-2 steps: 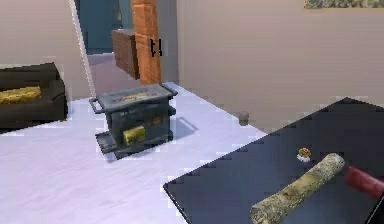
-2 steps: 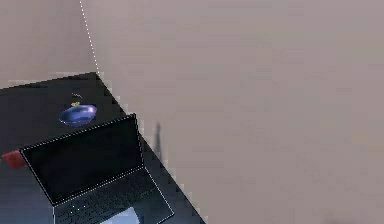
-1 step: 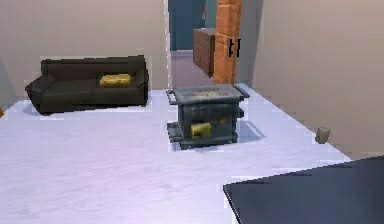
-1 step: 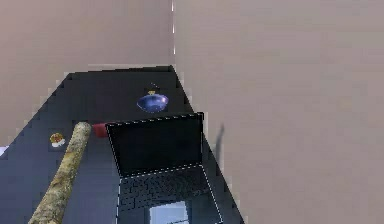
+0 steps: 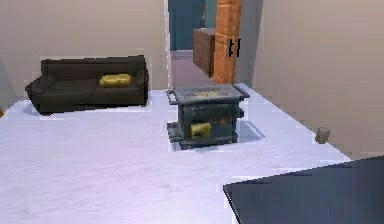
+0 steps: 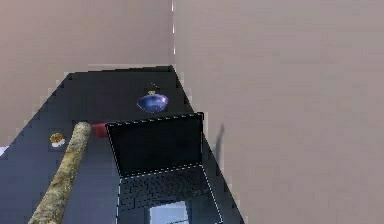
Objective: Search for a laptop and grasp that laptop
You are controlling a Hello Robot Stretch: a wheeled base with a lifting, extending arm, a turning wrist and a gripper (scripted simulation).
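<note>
We find the laptop (image 6: 162, 170) lid up on the desk (image 6: 100, 85), on the near side of the blue bowl (image 6: 152, 102), hinge running crosswise, keyboard towards us; we cannot tell the hand's state or its bearing to the laptop

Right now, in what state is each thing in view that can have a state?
Laptop: open, lid raised, screen dark, on the dark table.
Blue bowl: upright on the table, behind the laptop.
Baseball bat: lying flat, left of the laptop.
Orange door: swung open.
Yellow cushion: lying on the dark sofa.
</note>
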